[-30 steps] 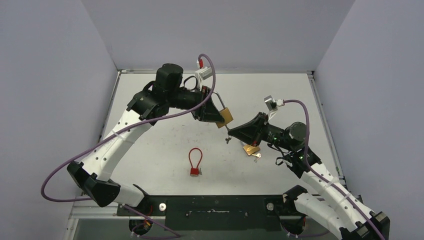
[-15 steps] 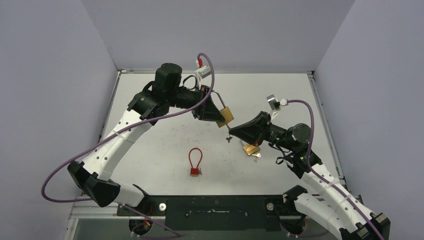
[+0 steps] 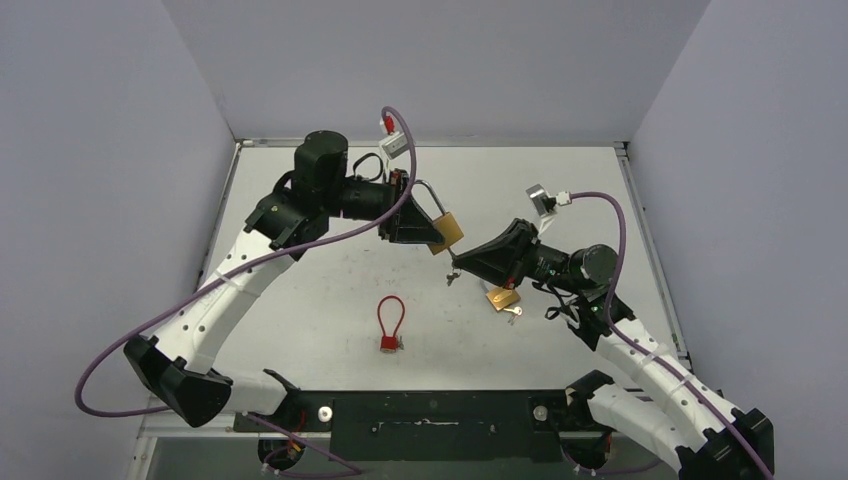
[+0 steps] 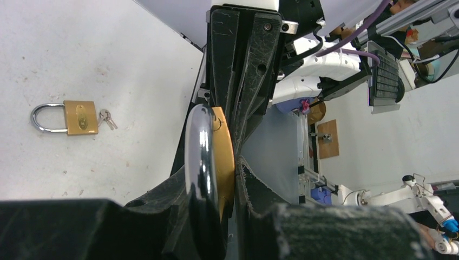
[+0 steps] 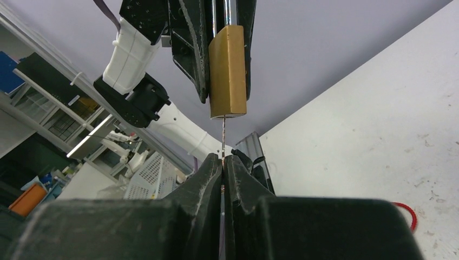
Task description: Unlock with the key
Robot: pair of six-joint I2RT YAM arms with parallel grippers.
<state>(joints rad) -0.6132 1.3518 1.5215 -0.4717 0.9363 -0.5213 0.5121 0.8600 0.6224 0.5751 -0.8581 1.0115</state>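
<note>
Toward the worktop's [image 3: 300, 320] far edge, left tool [image 3: 428, 236] clamps the rigid, probably heavy padlock [image 3: 449, 232]; right tool [image 5: 223, 162] pinches the thin, likely slip-prone key [image 5: 223, 135].

Mid-desk is blocked: the left gripper [image 3: 430, 230] grips a brass padlock [image 3: 447, 231] in the air, and the right gripper [image 3: 458, 264] pinches a key [image 5: 223, 135] that meets its underside, leaving no gap between them. A second padlock [image 3: 502, 297] lies under the right arm, and a red cable lock [image 3: 388, 343] lies toward the middle of the near edge. The desk [image 3: 500, 175] is bare along the far edge and at the far-right corner.
</note>
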